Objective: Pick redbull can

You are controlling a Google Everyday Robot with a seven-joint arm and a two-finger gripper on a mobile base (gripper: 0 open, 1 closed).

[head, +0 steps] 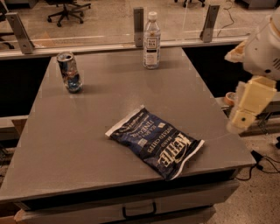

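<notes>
- The redbull can [69, 72] stands upright on the worktop [87, 144], at about 10 o'clock from the worktop's middle, near the far left corner and with nothing touching it.
- Its body is blue and silver with a red mark. Its silver top faces up, and what is inside cannot be told.
- A clear plastic bottle [152, 40] with a white cap and a dark label stands upright at about 12 o'clock, close to the far edge and well apart from the can.
- A dark blue chip bag [155, 141] lies flat at about 5 o'clock, slanted, with one corner near the front edge. It looks puffed and closed.
- The gripper [239, 119] hangs off the worktop at about 3 o'clock, just past the right edge and well apart from the can. It holds nothing that can be seen, and it is released.
- The worktop is plain grey and smooth, with a drawer handle [139, 210] below its front edge.
- Behind it run a glass screen on metal posts [138, 26], a speckled floor and an office chair [65, 8].
- Cables [262, 161] lie on the floor at the right.
</notes>
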